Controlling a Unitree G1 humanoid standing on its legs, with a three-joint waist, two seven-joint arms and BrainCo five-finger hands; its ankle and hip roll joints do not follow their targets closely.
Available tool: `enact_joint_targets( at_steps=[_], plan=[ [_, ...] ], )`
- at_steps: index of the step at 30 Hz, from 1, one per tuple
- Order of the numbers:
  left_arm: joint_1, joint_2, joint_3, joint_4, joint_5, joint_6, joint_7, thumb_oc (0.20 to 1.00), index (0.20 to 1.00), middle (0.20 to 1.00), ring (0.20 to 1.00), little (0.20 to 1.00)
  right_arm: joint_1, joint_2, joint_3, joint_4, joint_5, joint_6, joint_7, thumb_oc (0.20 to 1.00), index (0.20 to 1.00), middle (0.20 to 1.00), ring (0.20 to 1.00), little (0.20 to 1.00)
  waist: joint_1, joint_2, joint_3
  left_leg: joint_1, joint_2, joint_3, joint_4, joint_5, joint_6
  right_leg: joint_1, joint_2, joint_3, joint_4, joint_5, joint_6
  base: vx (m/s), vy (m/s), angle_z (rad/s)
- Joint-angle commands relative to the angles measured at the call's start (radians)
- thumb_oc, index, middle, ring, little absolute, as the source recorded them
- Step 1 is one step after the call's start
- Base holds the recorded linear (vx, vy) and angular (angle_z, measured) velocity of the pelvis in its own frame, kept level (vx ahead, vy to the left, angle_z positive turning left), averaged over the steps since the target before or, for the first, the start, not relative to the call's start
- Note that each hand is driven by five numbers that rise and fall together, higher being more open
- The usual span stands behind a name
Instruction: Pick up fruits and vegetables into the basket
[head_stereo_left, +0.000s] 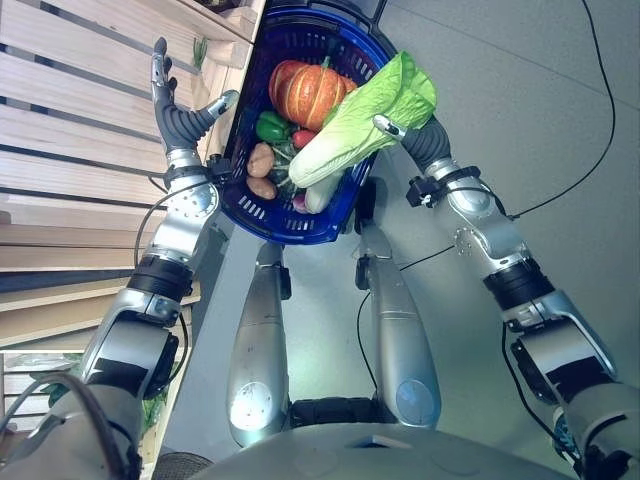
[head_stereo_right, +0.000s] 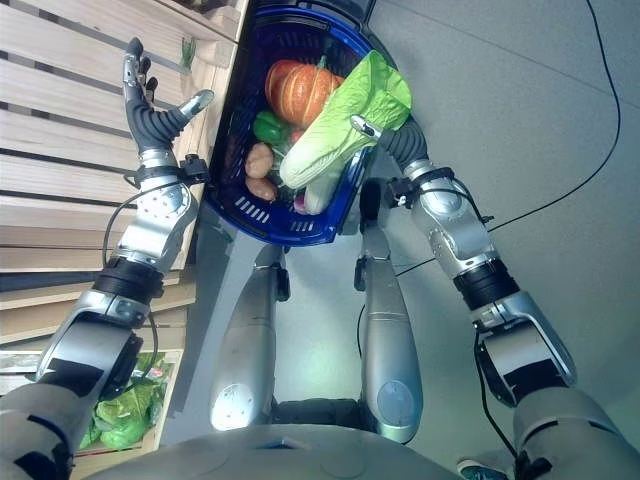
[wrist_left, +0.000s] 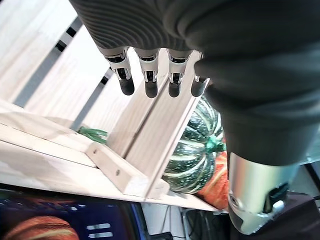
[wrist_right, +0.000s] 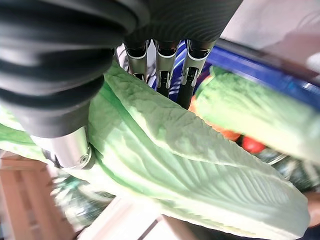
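A blue basket (head_stereo_left: 300, 232) stands ahead of me and holds an orange pumpkin (head_stereo_left: 308, 92), a green pepper (head_stereo_left: 271, 126), two potatoes (head_stereo_left: 261, 158) and other vegetables. A long pale-green napa cabbage (head_stereo_left: 350, 125) lies slanted over the basket's right rim. My right hand (head_stereo_left: 390, 127) is shut on it, thumb on the near side and fingers behind the leaves (wrist_right: 190, 150). My left hand (head_stereo_left: 175, 115) is raised to the left of the basket, open with straight fingers (wrist_left: 150, 75), touching nothing.
Slatted wooden shelves (head_stereo_left: 70, 130) run along the left, close to my left hand. A green striped pumpkin (wrist_left: 197, 150) and an orange one (wrist_left: 215, 185) sit on a shelf. A crate of leafy greens (head_stereo_right: 125, 420) lies low on the left. Grey floor (head_stereo_left: 540, 100) spreads to the right.
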Motion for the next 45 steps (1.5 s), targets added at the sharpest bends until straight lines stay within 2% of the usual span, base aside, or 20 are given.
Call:
enact_joint_targets(
  at_steps=[1, 7, 17, 20, 30, 31, 32, 33, 45],
  plan=[
    [-0.034, 0.039, -0.009, -0.003, 0.039, -0.027, 0.007, 1.000, 1.000, 1.000, 1.000, 1.000, -0.048, -0.022, 0.028, -0.023, -0.013, -0.005, -0.014, 0.200, 0.200, 0.200, 0.200, 0.200, 0.012, 0.045, -0.026, -0.032, -0.071, 0.021, -0.056, 0.051, 0.022, 0.034, 0.041, -0.071, 0.112, -0.158, 0.050, 0.00, 0.000, 0.00],
    [-0.102, 0.037, -0.050, 0.063, 0.014, -0.026, -0.027, 1.000, 1.000, 1.000, 1.000, 1.000, -0.210, -0.010, 0.080, 0.182, -0.026, 0.060, -0.020, 0.200, 0.200, 0.200, 0.200, 0.200, 0.043, 0.064, -0.026, -0.042, -0.079, 0.010, -0.039, 0.048, 0.020, 0.025, 0.030, -0.089, 0.129, -0.161, 0.049, 0.02, -0.025, 0.01],
    [-0.180, 0.017, -0.111, 0.123, -0.006, -0.053, -0.066, 1.000, 1.000, 1.000, 1.000, 1.000, -0.383, 0.038, 0.115, 0.505, -0.054, 0.106, 0.057, 0.200, 0.200, 0.200, 0.200, 0.200, 0.088, 0.088, -0.026, -0.066, -0.096, -0.009, -0.014, 0.044, 0.025, 0.003, 0.021, -0.115, 0.157, -0.166, 0.045, 0.02, -0.022, 0.11],
    [-0.202, 0.007, -0.136, 0.136, -0.016, -0.060, -0.070, 1.000, 1.000, 1.000, 1.000, 1.000, -0.425, 0.056, 0.128, 0.606, -0.082, 0.139, 0.080, 0.200, 0.200, 0.200, 0.200, 0.200, 0.103, 0.099, -0.026, -0.081, -0.106, -0.019, -0.001, 0.043, 0.029, -0.011, 0.016, -0.123, 0.170, -0.168, 0.043, 0.03, -0.020, 0.12],
    [-0.217, -0.012, -0.156, 0.133, -0.024, -0.071, -0.063, 1.000, 1.000, 1.000, 1.000, 1.000, -0.480, 0.074, 0.142, 0.771, -0.135, 0.214, 0.117, 0.200, 0.200, 0.200, 0.200, 0.200, 0.125, 0.122, -0.026, -0.107, -0.120, -0.031, 0.014, 0.044, 0.037, -0.038, 0.009, -0.127, 0.183, -0.170, 0.041, 0.01, 0.001, 0.02],
    [-0.213, -0.016, -0.161, 0.130, -0.024, -0.076, -0.057, 1.000, 1.000, 1.000, 1.000, 1.000, -0.484, 0.075, 0.141, 0.792, -0.141, 0.232, 0.113, 0.476, 0.476, 0.476, 0.476, 0.476, 0.128, 0.127, -0.026, -0.114, -0.123, -0.034, 0.017, 0.045, 0.038, -0.044, 0.008, -0.128, 0.187, -0.171, 0.041, 0.02, 0.019, 0.07],
    [-0.212, -0.018, -0.162, 0.127, -0.024, -0.075, -0.055, 1.000, 1.000, 1.000, 1.000, 1.000, -0.484, 0.076, 0.138, 0.801, -0.142, 0.236, 0.108, 0.693, 0.693, 0.693, 0.693, 0.693, 0.130, 0.128, -0.026, -0.115, -0.124, -0.036, 0.017, 0.044, 0.039, -0.046, 0.008, -0.128, 0.187, -0.172, 0.041, 0.02, 0.019, 0.09],
    [-0.211, -0.020, -0.163, 0.126, -0.023, -0.076, -0.054, 1.000, 1.000, 1.000, 1.000, 1.000, -0.483, 0.077, 0.137, 0.807, -0.141, 0.242, 0.104, 1.000, 1.000, 1.000, 1.000, 1.000, 0.131, 0.129, -0.026, -0.117, -0.124, -0.036, 0.018, 0.044, 0.040, -0.049, 0.009, -0.128, 0.189, -0.172, 0.041, 0.01, 0.017, 0.08],
    [-0.186, -0.035, -0.162, 0.099, -0.007, -0.075, -0.032, 1.000, 1.000, 1.000, 1.000, 1.000, -0.493, 0.071, 0.113, 0.861, -0.153, 0.263, 0.078, 1.000, 1.000, 1.000, 1.000, 1.000, 0.135, 0.136, -0.026, -0.119, -0.128, -0.037, 0.027, 0.045, 0.044, -0.055, 0.009, -0.127, 0.204, -0.171, 0.041, 0.00, 0.006, 0.02]
  ],
)
